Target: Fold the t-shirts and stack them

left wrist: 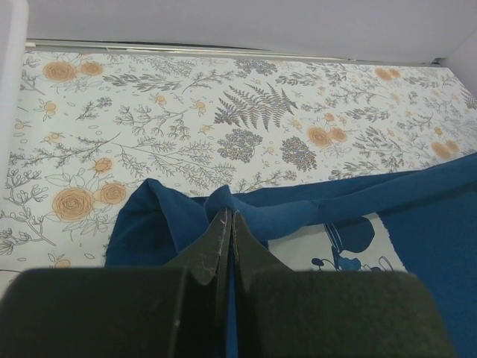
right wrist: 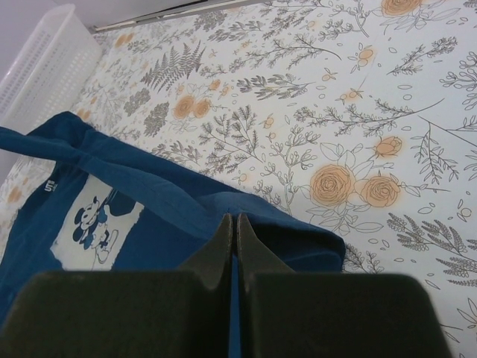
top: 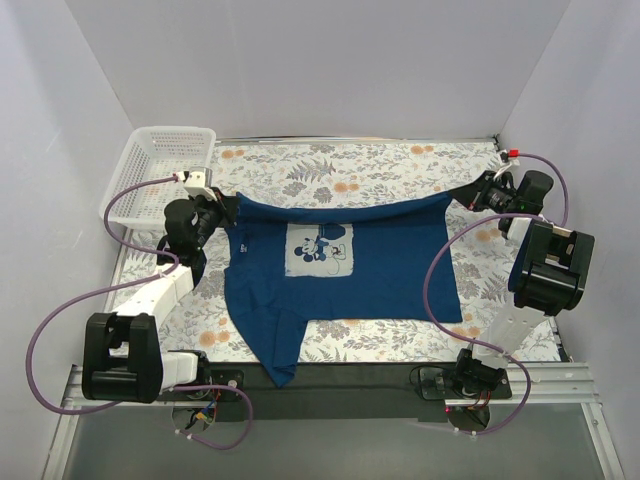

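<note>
Navy t-shirt (top: 350, 270) lying on floral tabletop (top: 330, 165) with its far edge lifted, just right of white basket (top: 160, 170), grey mouse print (top: 318, 248) facing up. Left tool (top: 228, 212) is pinched fully closed on the shirt's far corner nearest the basket, with fabric bunched at the tips. Right tool (top: 470, 195) is also clamped closed, on the far corner well away from the basket. The shirt's far edge is stretched between both tools. One sleeve (top: 280, 360) trails over the tabletop's near edge, well apart from the basket.
</note>
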You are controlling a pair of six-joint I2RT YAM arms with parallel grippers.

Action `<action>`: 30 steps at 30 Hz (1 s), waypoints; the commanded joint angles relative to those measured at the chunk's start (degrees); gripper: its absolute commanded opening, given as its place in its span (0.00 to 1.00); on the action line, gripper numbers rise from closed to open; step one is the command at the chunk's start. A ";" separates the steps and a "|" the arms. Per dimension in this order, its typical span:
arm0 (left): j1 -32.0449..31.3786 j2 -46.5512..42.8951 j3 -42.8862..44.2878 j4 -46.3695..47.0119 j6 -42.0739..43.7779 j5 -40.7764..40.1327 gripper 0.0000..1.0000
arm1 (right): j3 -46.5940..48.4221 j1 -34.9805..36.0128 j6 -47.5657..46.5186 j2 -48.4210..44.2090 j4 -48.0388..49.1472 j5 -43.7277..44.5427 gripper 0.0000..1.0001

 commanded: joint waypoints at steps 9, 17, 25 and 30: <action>0.25 -3.75 -1.38 -1.07 0.05 0.86 0.00 | -1.20 -0.90 -1.38 -0.58 1.18 -0.61 0.01; 0.17 -4.81 -2.61 -2.22 -0.56 2.18 0.00 | -0.32 -0.90 -2.69 1.70 -1.98 0.45 0.01; -0.27 -5.08 -3.14 -3.53 -0.83 3.24 0.00 | 1.00 -0.90 -5.51 3.72 -7.16 1.33 0.01; -0.36 -5.25 -3.23 -4.41 -0.74 3.41 0.00 | 1.70 -0.90 -6.65 4.43 -9.36 1.68 0.01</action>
